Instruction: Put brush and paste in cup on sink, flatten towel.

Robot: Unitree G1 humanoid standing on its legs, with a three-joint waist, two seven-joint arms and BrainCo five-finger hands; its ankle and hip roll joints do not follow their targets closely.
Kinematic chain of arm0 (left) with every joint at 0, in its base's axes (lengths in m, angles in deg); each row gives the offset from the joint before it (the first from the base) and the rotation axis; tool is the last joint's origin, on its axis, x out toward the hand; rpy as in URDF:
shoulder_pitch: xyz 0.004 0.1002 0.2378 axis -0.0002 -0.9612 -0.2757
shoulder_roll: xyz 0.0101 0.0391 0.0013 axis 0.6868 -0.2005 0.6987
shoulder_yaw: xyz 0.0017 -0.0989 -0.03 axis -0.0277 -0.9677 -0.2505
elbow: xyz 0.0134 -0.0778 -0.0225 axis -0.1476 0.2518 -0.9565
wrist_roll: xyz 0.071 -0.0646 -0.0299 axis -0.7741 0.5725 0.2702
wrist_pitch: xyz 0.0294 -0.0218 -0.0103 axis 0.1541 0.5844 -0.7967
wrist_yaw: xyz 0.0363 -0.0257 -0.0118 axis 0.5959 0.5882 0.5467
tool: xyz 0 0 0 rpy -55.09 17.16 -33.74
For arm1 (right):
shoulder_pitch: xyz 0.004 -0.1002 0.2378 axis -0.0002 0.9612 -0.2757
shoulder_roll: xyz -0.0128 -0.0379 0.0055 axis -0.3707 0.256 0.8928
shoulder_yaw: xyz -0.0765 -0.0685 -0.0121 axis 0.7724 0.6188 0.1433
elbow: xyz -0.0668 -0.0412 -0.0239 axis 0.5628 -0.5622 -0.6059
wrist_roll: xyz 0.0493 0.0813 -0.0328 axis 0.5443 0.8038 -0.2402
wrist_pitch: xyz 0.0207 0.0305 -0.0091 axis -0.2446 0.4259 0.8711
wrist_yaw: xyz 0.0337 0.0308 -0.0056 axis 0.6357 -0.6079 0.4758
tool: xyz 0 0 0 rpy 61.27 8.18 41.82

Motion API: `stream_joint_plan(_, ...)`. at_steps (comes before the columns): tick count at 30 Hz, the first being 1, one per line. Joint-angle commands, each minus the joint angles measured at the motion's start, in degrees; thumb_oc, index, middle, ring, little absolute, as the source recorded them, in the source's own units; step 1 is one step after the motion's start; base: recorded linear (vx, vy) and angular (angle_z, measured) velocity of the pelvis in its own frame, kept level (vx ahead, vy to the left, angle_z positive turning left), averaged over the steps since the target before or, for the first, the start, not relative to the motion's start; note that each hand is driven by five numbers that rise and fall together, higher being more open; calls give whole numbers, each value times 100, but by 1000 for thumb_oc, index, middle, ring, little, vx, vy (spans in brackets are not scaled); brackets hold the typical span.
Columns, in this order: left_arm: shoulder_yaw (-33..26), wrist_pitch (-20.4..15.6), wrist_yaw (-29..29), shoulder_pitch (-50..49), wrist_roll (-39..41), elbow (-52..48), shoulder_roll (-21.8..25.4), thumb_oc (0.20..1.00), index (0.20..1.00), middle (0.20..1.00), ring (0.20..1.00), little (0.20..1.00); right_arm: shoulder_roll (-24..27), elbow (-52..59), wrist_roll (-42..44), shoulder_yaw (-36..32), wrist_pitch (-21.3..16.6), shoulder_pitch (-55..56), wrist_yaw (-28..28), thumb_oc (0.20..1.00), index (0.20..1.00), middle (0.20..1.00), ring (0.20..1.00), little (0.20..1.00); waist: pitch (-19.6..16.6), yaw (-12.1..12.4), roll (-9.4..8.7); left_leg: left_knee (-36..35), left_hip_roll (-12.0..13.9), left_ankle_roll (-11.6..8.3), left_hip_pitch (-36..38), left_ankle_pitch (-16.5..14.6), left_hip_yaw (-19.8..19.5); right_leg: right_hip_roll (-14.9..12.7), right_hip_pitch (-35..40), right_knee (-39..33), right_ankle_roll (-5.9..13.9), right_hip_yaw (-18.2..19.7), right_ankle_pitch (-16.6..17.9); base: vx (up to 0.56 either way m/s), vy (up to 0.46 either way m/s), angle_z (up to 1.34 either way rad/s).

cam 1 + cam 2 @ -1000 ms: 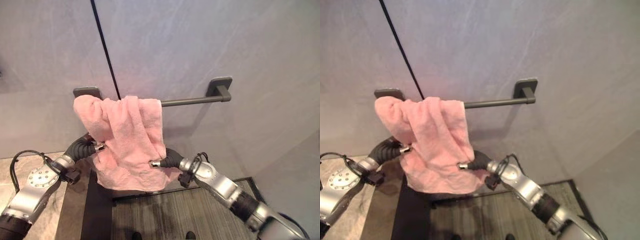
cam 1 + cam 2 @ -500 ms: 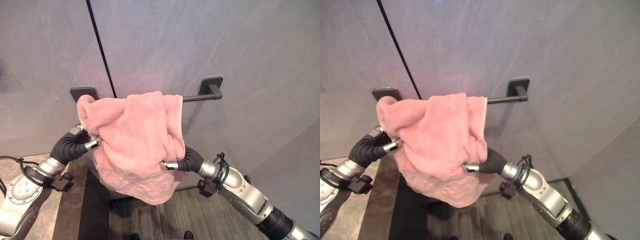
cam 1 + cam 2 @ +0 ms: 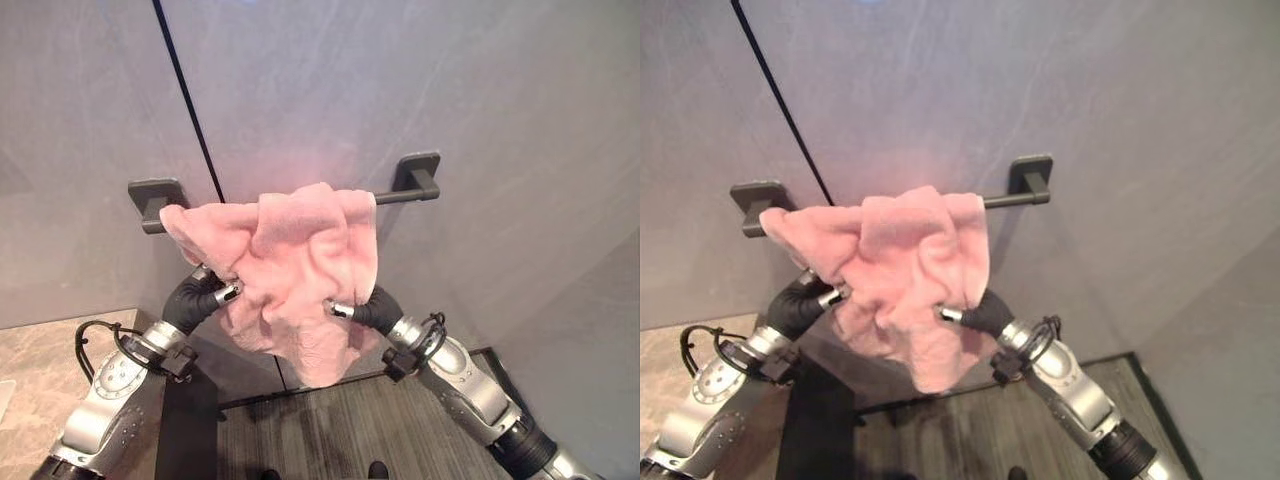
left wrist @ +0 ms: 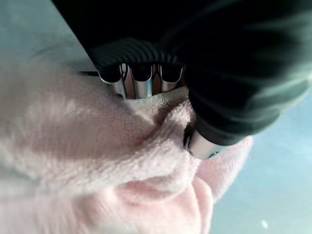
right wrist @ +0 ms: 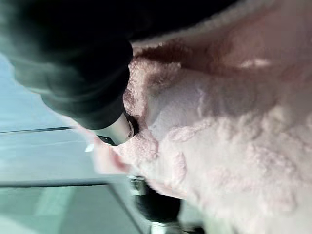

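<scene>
A pink towel [image 3: 300,250] hangs bunched over a dark wall bar [image 3: 395,196], covering its left and middle stretch. My left hand [image 3: 203,296] reaches up into the towel's lower left part. The left wrist view shows its thumb [image 4: 204,144] pressed on a fold of the towel [image 4: 97,161], with the fingers running in behind the cloth. My right hand [image 3: 366,308] grips the lower right part, its thumb [image 5: 116,129] dug into the towel [image 5: 224,136]. A loose tail of cloth dangles between the two hands.
The bar sits on a grey wall between two dark mounts [image 3: 150,192] [image 3: 418,172]. A thin dark seam [image 3: 185,90] runs down the wall. A beige stone counter [image 3: 40,350] lies at the lower left, and a dark striped floor [image 3: 340,430] lies below.
Both hands have risen and carried the towel rightward along the bar, so it covers more of the bar and hangs shorter and more bunched. The camera has shifted too.
</scene>
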Motion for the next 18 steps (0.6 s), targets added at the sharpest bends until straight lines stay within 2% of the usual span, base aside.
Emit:
stream_joint_plan(1, -90, -398, -312, 447, 879, -445, -272, 354, 354, 354, 354, 354, -151, 908, 751, -246, -703, -104, 330, 200, 200, 200, 200, 200, -59, -36, -206, 60, 65, -1, 141, -176, -31, -489, 74, -1, 425, 55, 300, 1, -5, -5)
stream_joint_plan(2, -130, -432, -241, 232, 602, -429, -478, 304, 304, 304, 304, 304, -190, 1058, 783, -361, -722, 62, 337, 200, 200, 200, 200, 200, -85, -42, -202, 60, 63, 5, 153, -187, -36, -486, 76, -1, 423, 57, 290, 1, -5, -5)
stream_joint_plan(3, -131, -431, -237, 224, 597, -434, -481, 304, 304, 304, 304, 304, -190, 1061, 782, -358, -721, 66, 335, 200, 200, 200, 200, 200, -90, -45, -201, 60, 63, 5, 152, -187, -37, -486, 76, -1, 423, 56, 289, 0, 0, 0)
stream_joint_plan(4, -159, -512, 24, 106, 52, -310, -328, 200, 200, 200, 200, 200, -172, 923, 687, -333, -757, 52, 176, 200, 200, 200, 200, 200, -96, -15, -182, 60, 65, 4, 150, -174, -44, -491, 83, -1, 419, 37, 295, 0, 0, 0)
stream_joint_plan(6, -122, -564, 101, 127, -134, -215, -229, 200, 200, 200, 200, 200, -163, 800, 575, -296, -755, -6, 93, 200, 200, 200, 200, 200, -90, -14, -171, 60, 68, -2, 143, -165, -42, -489, 79, -1, 421, 40, 301, -17, 0, 0)
stream_joint_plan(7, 86, -554, 155, 263, -328, -9, -10, 200, 200, 200, 200, 200, -196, 268, 393, -156, -616, -22, -189, 200, 200, 200, 200, 200, -92, -44, -131, 60, 75, -15, 135, -144, -12, -490, 56, -1, 424, 63, 327, 0, 0, 0)
stream_joint_plan(9, 139, -593, 159, 381, -356, -93, 65, 200, 200, 200, 200, 200, -243, 135, 477, -133, -587, -28, -229, 200, 200, 200, 200, 200, -91, -49, -123, 60, 81, -23, 133, -144, 8, -482, 27, -1, 424, 98, 337, -17, 3, 0)
stream_joint_plan(10, 131, -548, 53, 436, -95, -288, -47, 200, 200, 200, 200, 200, -178, 314, 488, -147, -588, -115, -22, 200, 200, 200, 200, 200, -79, -59, -121, 60, 89, -28, 121, -148, 44, -467, -25, -1, 430, 134, 330, -22, 7, -5)
stream_joint_plan(12, 145, -522, 62, 364, -112, -213, -103, 200, 200, 200, 200, 200, -137, 417, 530, -158, -619, -89, 53, 200, 200, 200, 200, 200, -70, -58, -122, 60, 94, -29, 113, -144, 48, -462, -42, -1, 427, 140, 328, -8, -11, -6)
stream_joint_plan(13, 105, -492, 223, 272, -579, -49, -20, 200, 200, 200, 200, 200, -32, 436, 230, -250, -637, -102, -87, 200, 200, 200, 200, 200, -66, -27, -117, 60, 108, -32, 98, -129, 23, -463, -37, -1, 419, 120, 324, -3, -22, -5)
stream_joint_plan(15, 86, -564, 282, 328, -749, -99, 113, 200, 200, 200, 200, 200, -44, 320, 156, -239, -617, -128, -220, 200, 200, 200, 200, 200, -61, -17, -103, 60, 120, -43, 85, -111, 13, -463, -34, -1, 418, 110, 322, 0, -11, -2)
stream_joint_plan(16, 94, -591, 200, 383, -530, -245, 143, 200, 200, 200, 200, 200, -57, 347, 254, -283, -629, -146, -274, 200, 200, 200, 200, 200, -48, -44, -105, 60, 123, -52, 73, -102, 19, -456, -50, -1, 423, 111, 333, 0, 0, 0)
stream_joint_plan(18, 232, -496, 247, 365, -448, -15, -25, 200, 200, 200, 200, 200, -62, 497, 614, -150, -624, -209, 55, 200, 200, 200, 200, 200, -21, -28, -106, 60, 136, -58, 44, -92, 7, -443, -74, -1, 417, 100, 330, -4, -5, 2)
